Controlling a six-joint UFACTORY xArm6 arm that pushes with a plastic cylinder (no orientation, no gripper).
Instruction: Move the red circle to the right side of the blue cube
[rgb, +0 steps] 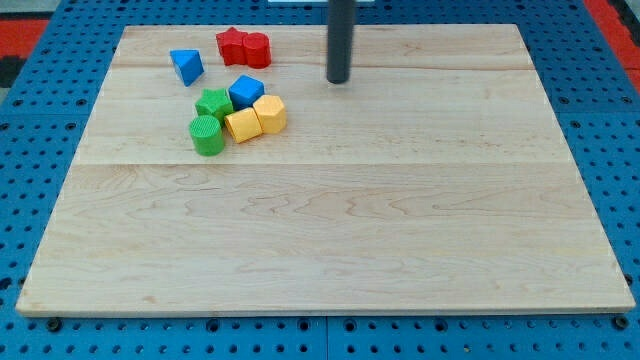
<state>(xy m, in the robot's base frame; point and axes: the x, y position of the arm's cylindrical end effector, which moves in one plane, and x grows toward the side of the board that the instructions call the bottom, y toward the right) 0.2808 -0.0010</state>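
Since my tip (338, 80), a bare rod with no claw, sits right of the red circle (257, 48), pushing would drag the touching red star (232, 46) along.

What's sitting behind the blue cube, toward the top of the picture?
Behind the blue cube, apart from it, sit a red star and red circle, touching each other. Nothing is on top of it; its underside is hidden.

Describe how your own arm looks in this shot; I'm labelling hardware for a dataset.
Only a straight, dark grey, round rod shows, plain and matte, entering from the view's top. No cables, markings or joints are visible. My tip is its flat, blunt lower end, right of the red circle and blue cube.
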